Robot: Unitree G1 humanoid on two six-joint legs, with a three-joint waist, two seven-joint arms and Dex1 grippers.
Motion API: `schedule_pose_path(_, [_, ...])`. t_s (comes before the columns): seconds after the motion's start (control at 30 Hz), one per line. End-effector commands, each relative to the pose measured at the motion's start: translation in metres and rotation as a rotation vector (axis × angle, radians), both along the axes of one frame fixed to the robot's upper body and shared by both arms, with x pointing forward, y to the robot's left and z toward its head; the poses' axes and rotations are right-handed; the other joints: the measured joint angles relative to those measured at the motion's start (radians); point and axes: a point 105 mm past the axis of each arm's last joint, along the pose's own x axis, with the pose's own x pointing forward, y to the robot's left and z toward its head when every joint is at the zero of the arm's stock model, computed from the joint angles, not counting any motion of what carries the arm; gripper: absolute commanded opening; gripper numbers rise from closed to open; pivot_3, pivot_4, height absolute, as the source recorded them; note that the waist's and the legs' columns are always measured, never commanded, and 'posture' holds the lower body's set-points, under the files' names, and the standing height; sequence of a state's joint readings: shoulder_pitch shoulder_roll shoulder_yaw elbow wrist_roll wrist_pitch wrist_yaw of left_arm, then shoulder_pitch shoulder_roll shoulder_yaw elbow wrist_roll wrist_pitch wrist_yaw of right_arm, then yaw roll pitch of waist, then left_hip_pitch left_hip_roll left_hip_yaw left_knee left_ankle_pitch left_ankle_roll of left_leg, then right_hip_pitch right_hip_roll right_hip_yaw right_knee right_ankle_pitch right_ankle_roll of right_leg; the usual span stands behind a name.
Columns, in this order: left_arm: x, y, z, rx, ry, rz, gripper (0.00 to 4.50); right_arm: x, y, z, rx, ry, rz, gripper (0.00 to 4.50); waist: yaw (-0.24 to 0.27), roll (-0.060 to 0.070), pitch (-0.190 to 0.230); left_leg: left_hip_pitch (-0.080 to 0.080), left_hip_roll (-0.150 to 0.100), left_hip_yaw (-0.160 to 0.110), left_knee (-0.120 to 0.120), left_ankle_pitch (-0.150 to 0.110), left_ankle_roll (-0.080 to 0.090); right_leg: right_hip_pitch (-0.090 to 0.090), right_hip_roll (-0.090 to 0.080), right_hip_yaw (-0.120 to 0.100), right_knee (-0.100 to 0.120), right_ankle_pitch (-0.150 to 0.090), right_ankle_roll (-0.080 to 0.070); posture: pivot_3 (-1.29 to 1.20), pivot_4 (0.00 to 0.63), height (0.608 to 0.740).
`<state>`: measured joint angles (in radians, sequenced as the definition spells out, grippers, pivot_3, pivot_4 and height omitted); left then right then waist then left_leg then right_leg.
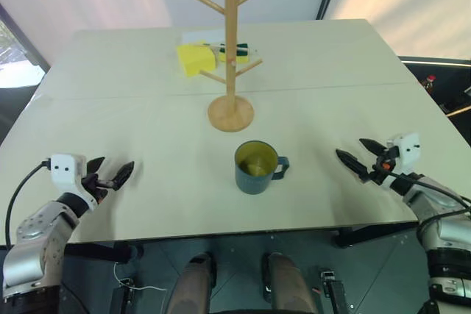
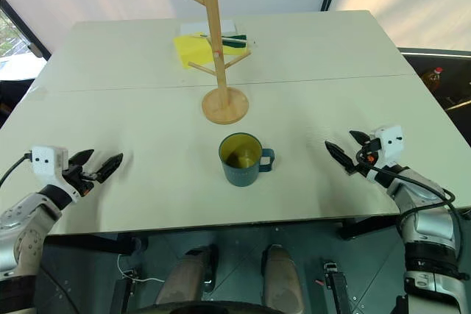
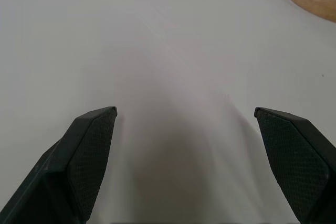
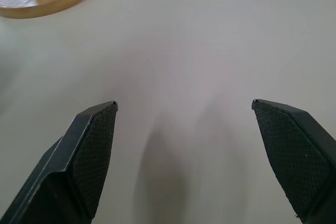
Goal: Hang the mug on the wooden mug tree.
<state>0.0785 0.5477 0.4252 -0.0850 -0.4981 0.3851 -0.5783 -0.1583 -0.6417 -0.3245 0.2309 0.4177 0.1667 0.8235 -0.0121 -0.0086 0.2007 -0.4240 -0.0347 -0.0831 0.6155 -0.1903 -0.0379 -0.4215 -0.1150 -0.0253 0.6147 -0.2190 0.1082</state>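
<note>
Now, stage: nothing gripped yet; mug and tree both untouched, by my reading.
Mug (image 1: 255, 168): centre of the frame, slightly below middle, upright on the table (image 1: 132, 108), mouth up, yellow-green inside showing.
Mug axis: vertical; the handle sticks out toward the right edge of the frame, facing the right gripper's side.
Tree (image 1: 231, 56): upper centre, just above the mug, post upright, pegs angled up to both sides; disc base near the mug but apart from it.
Left gripper (image 1: 110, 175): lower left, fingers spread wide, empty, well apart from the mug.
Right gripper (image 1: 362, 157): lower right, fingers spread wide, empty, aimed in toward the mug.
Risk, grasp: a pinch on the rounded wall could slip or tip the mug over.
Risk, handle: gripping the handle itself would block the loop from sliding over a peg.
Risk, hanging: the slim tree may topple if the mug knocks the post or a peg.
Clutter: yellow sponge (image 1: 194, 57) behind the tree, out of the way.
</note>
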Motion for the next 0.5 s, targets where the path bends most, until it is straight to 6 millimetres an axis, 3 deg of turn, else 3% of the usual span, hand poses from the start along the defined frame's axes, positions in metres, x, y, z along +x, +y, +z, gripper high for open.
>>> schedule_pose_path(0.03, [-0.002,0.002,0.017,0.001,-0.056,-0.015,4.5,-0.001,0.0,0.02,-0.006,-0.071,0.016,4.29,0.001,0.0,0.0,0.0,0.0,0.0,0.0,0.0,0.0,0.0,0.0,0.0,0.0,0.0,0.0,0.0,0.15,0.74])
schedule_pose_path(0.23, [-0.003,-0.01,0.014,-0.013,-0.038,-0.066,4.5,-0.002,0.006,0.023,-0.022,-0.088,0.022,4.29,0.002,0.0,0.0,0.0,0.0,0.0,0.0,0.0,0.0,0.0,0.0,0.0,0.0,0.0,0.0,0.0,0.15,0.74])
schedule_pose_path(0.3, [-0.005,-0.023,0.018,-0.009,-0.059,-0.131,4.5,-0.007,0.009,0.025,-0.025,-0.095,0.029,4.29,0.002,0.0,0.0,-0.001,0.0,0.0,0.0,0.0,0.0,0.0,-0.001,0.0,-0.001,0.0,0.0,0.0,0.15,0.74])
schedule_pose_path(0.5, [-0.019,-0.09,0.027,0.005,-0.095,-0.484,4.5,-0.037,0.041,0.027,-0.022,-0.083,0.147,4.29,0.013,0.0,0.0,-0.002,0.0,0.0,0.0,0.0,0.0,-0.001,-0.002,0.0,-0.001,0.0,-0.001,0.0,0.15,0.74])
